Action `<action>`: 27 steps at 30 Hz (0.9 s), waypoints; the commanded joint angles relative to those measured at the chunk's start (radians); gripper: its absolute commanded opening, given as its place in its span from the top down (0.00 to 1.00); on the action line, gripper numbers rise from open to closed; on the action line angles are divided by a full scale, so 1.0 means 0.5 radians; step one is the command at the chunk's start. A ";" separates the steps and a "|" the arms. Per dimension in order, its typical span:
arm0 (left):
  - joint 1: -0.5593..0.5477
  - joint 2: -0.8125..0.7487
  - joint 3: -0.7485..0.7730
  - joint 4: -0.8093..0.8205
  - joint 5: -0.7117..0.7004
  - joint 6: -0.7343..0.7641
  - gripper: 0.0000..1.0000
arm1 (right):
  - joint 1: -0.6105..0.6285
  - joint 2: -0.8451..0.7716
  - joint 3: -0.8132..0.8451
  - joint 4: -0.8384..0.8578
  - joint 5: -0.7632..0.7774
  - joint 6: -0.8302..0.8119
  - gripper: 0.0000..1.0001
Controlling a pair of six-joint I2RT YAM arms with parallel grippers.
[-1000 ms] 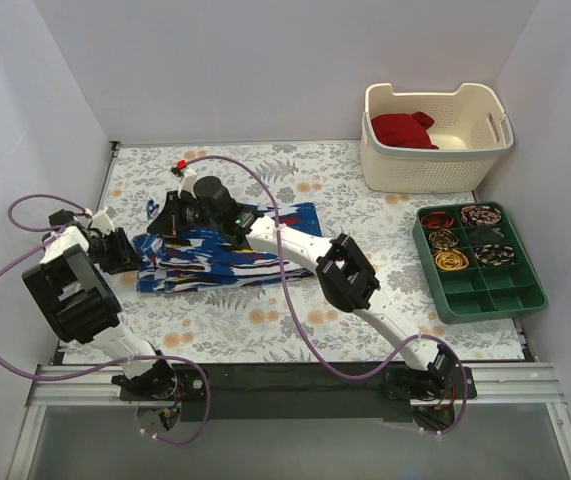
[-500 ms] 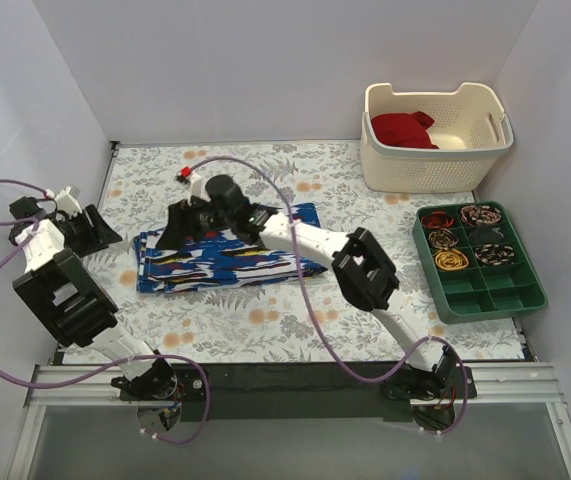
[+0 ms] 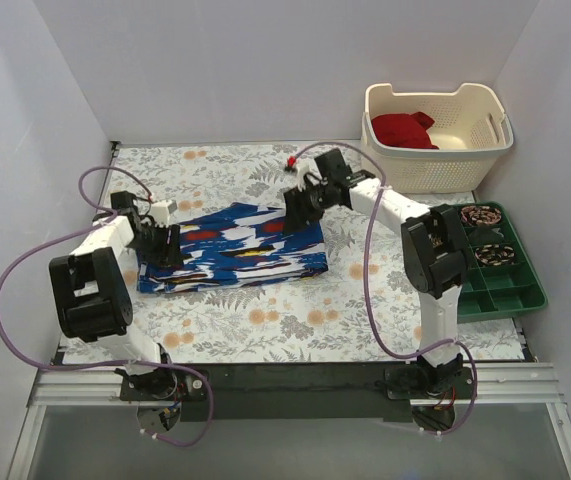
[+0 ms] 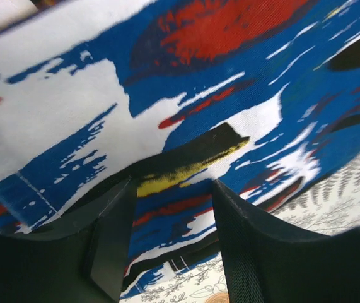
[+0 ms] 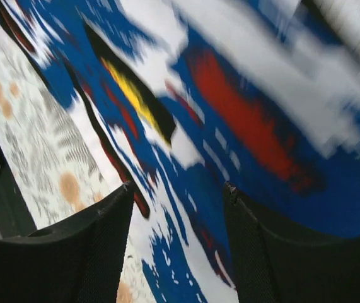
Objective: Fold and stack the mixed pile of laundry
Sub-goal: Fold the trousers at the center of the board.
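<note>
The blue garment (image 3: 235,250) with white, red and black print lies folded flat on the flowered table; it fills the left wrist view (image 4: 186,95) and the blurred right wrist view (image 5: 243,126). My left gripper (image 3: 165,245) is at its left edge, and its open fingers (image 4: 113,240) hang just above the cloth, holding nothing. My right gripper (image 3: 295,205) hovers over the garment's back right corner. It is open too, and its fingers (image 5: 261,252) are empty. The deep red garment (image 3: 403,130) lies bunched in the basket, far from both grippers.
The cream perforated basket (image 3: 440,165) stands at the back right corner. A green tray (image 3: 485,295) of coiled items sits along the right edge. White walls close in the left, back and right. Purple cables loop from both arms.
The right arm has swung from the garment's left back part to its back right corner and opened. The left gripper opened, drew off to the left, then came back to the garment's left edge.
</note>
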 commanded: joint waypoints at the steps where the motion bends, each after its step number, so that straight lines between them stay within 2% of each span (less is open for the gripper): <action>1: -0.046 0.098 -0.094 0.043 -0.244 0.108 0.52 | -0.012 -0.003 -0.308 -0.297 -0.040 -0.216 0.38; 6: -0.062 0.162 -0.134 0.040 -0.308 0.258 0.54 | -0.021 -0.095 -0.784 -0.257 -0.019 -0.219 0.41; 10: -0.104 -0.009 -0.358 -0.006 -0.376 0.576 0.59 | -0.018 -0.209 -1.060 -0.257 -0.089 -0.173 0.42; 13: -0.101 -0.169 -0.365 -0.260 -0.177 0.758 0.60 | -0.018 -0.417 -1.141 -0.385 -0.334 -0.304 0.38; 14: -0.101 -0.211 -0.331 -0.370 -0.095 0.856 0.60 | -0.021 -0.518 -1.113 -0.437 -0.447 -0.405 0.37; 15: -0.101 -0.260 -0.215 -0.404 0.110 0.878 0.60 | -0.027 -0.561 -1.016 -0.514 -0.485 -0.428 0.36; 18: -0.104 -0.332 0.097 -0.353 0.467 0.784 0.42 | -0.064 -0.648 -0.749 -0.561 -0.571 -0.410 0.31; 19: -0.135 -0.295 0.153 -0.286 0.635 0.695 0.38 | -0.076 -0.645 -0.541 -0.557 -0.580 -0.391 0.28; 21: -0.205 -0.231 0.255 -0.043 0.698 0.450 0.38 | -0.082 -0.529 -0.310 -0.527 -0.476 -0.315 0.28; 22: -0.294 -0.151 0.310 0.140 0.652 0.388 0.33 | -0.082 -0.397 -0.124 -0.493 -0.424 -0.272 0.28; 23: -0.334 -0.114 0.323 0.242 0.612 0.327 0.33 | -0.085 -0.320 -0.019 -0.457 -0.357 -0.235 0.30; 25: -0.408 -0.013 0.381 0.395 0.529 0.176 0.32 | -0.085 -0.079 0.156 -0.374 -0.304 -0.091 0.32; 27: -0.427 0.116 0.430 0.396 0.511 0.133 0.32 | -0.082 0.076 0.399 -0.270 -0.243 -0.017 0.33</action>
